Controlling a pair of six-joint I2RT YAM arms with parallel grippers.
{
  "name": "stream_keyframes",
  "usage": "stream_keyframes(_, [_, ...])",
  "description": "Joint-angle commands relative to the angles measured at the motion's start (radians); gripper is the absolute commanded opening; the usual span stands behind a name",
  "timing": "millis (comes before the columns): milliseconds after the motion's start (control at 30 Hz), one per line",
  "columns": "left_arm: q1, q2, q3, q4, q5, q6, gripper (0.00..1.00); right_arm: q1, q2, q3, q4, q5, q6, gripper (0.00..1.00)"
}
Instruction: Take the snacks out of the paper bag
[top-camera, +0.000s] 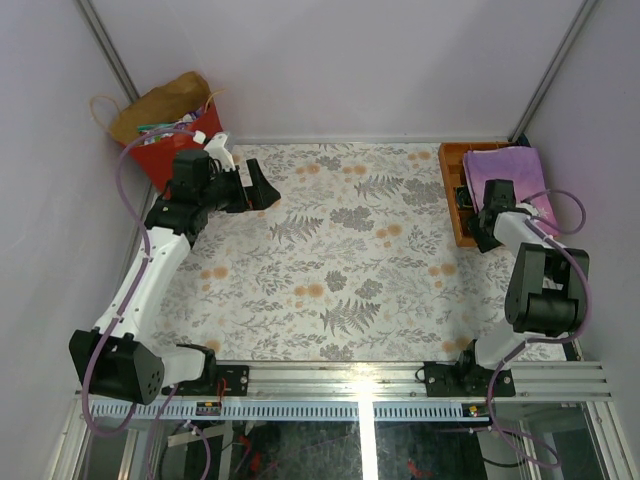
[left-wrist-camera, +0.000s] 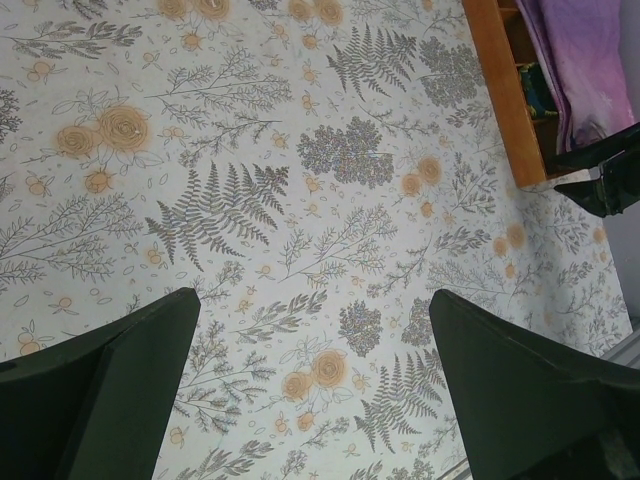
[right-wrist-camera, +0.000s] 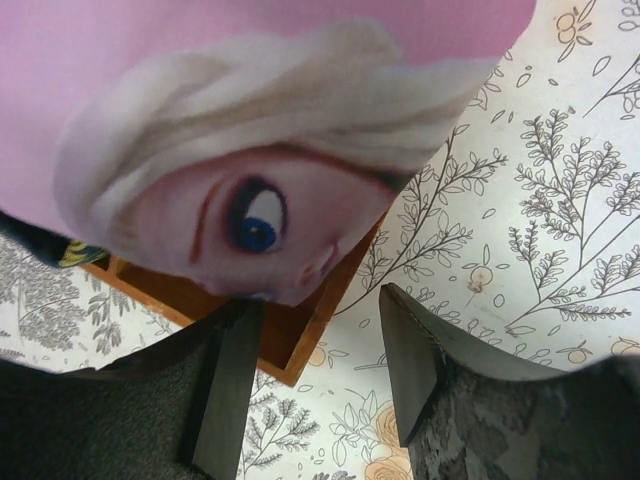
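The red paper bag (top-camera: 175, 150) stands at the far left corner, its brown inside and tan cord handles showing. A few packet tops (top-camera: 165, 127) peek out of its mouth; colours are hard to tell. My left gripper (top-camera: 268, 187) is open and empty, just right of the bag over the floral cloth; its wrist view shows only cloth between the jaws (left-wrist-camera: 315, 375). My right gripper (right-wrist-camera: 315, 360) is open and empty at the near corner of the orange wooden tray (right-wrist-camera: 300, 335), by the flat purple princess item (right-wrist-camera: 260, 150).
The orange wooden tray (top-camera: 452, 195) lies at the far right with the purple princess item (top-camera: 505, 170) on it; both also show in the left wrist view (left-wrist-camera: 505, 90). Floral cloth (top-camera: 340, 260) covers the table. Walls enclose three sides.
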Motion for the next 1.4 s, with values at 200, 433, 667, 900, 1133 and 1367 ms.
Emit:
stream_keyframes(200, [-0.002,0.028,0.005,0.024,-0.001,0.016,1.0,-0.005,0.083,0.023,-0.043,-0.011,0.045,0.61])
stream_keyframes(433, [-0.001,0.041,0.008,0.024,-0.001,0.014,1.0,-0.006,0.129,0.033,-0.028,-0.026,0.04,0.43])
stream_keyframes(667, [0.0,0.041,0.008,0.023,-0.013,0.012,1.0,-0.005,0.162,0.064,-0.015,-0.046,0.039,0.27])
stream_keyframes(900, [0.0,0.033,0.009,0.016,-0.026,0.015,1.0,-0.004,0.181,0.06,0.02,-0.087,0.067,0.29])
stream_keyframes(1133, [-0.001,0.024,0.012,0.005,-0.043,0.024,1.0,0.003,0.196,0.067,0.043,-0.108,0.082,0.3])
stream_keyframes(1367, [0.0,0.01,0.016,-0.002,-0.066,0.029,1.0,0.01,0.197,0.088,0.051,-0.104,0.085,0.34])
